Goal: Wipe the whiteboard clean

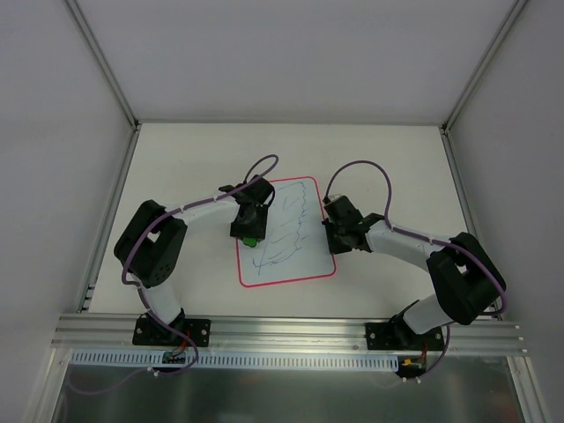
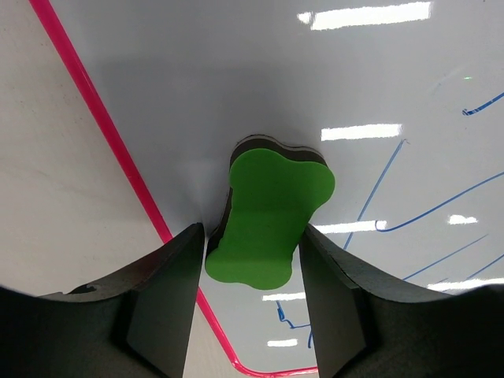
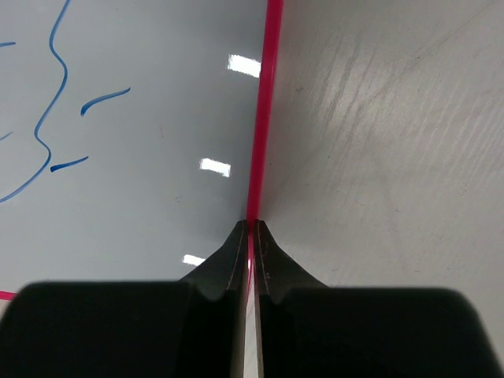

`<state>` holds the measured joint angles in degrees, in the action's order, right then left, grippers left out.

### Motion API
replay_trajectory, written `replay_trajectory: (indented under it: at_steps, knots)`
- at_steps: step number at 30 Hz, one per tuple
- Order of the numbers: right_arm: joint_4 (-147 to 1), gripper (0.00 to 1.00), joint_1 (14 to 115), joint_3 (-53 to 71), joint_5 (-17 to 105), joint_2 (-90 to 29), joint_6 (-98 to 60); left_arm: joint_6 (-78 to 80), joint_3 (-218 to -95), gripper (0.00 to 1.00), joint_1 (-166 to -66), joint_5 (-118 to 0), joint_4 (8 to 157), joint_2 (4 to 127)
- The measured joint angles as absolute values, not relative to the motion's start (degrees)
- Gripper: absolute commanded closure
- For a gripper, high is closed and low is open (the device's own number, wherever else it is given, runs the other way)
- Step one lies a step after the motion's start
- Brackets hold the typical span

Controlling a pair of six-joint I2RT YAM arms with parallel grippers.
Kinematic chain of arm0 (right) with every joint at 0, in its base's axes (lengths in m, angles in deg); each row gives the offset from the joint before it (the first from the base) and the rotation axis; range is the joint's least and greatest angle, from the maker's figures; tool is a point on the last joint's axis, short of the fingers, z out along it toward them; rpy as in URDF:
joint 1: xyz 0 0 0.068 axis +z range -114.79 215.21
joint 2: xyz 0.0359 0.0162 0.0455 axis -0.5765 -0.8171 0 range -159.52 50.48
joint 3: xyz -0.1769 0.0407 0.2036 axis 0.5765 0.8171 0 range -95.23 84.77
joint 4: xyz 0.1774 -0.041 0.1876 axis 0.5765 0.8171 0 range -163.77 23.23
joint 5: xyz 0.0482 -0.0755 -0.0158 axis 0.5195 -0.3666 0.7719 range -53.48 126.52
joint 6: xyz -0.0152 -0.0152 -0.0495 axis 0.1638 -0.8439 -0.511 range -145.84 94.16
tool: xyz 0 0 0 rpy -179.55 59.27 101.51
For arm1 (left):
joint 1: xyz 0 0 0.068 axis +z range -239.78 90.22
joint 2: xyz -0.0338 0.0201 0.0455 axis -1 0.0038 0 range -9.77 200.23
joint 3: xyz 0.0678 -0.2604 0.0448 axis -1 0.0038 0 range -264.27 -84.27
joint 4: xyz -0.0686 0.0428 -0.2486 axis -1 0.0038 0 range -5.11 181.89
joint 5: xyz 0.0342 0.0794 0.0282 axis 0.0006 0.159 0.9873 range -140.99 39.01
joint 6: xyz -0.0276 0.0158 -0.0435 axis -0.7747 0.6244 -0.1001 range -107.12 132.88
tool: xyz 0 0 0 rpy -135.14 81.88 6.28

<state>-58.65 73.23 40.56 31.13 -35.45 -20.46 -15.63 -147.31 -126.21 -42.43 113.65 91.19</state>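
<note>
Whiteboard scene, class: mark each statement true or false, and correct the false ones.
1. The whiteboard bears blue pen lines. True.
2. The green block sits between the fingers of the left claw. True.
3. The right claw is wide open. False: its fingers are shut together, right at the board's red rim.
4. The green block lies on the bare table, off the board. False: it rests on the whiteboard, close to its red rim.

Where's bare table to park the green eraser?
Bare: table between the whiteboard's far rim and back wall; also the strip between its near rim and the rail. Crowded: both side rims, left fingers and right fingers there.
</note>
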Motion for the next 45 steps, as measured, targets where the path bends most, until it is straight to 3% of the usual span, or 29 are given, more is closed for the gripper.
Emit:
replay_trajectory:
  at_steps: [12, 15, 21, 28, 36, 45]
  knots:
    - [-58.9, 0.95, 73.2, 40.6, 31.2, -35.6, -20.5, -12.9, -147.3, 0.56, -126.2, -42.5, 112.1, 91.2]
    - [-58.9, 0.95, 73.2, 40.6, 31.3, -35.6, -20.5, -12.5, -147.3, 0.62, -126.2, -42.5, 111.3, 91.2]
    - [-59.0, 0.95, 73.2, 40.6, 31.4, -35.6, -20.5, -11.5, -147.0, 0.86, -126.2, -43.3, 110.1, 91.1]
    - [-59.0, 0.95, 73.2, 40.6, 31.4, -35.7, -20.5, -11.6, -140.7, 0.99, -126.2, -44.9, 107.8, 86.2]
    - [-58.9, 0.96, 73.2, 40.3, 31.4, -36.0, -20.5, -13.3, -135.3, 1.0, -129.9, -45.4, 106.7, 81.7]
    - [-58.7, 0.96, 73.2, 40.1, 31.4, -36.1, -20.5, -13.3, -140.8, 1.0, -143.8, -45.0, 107.4, 86.8]
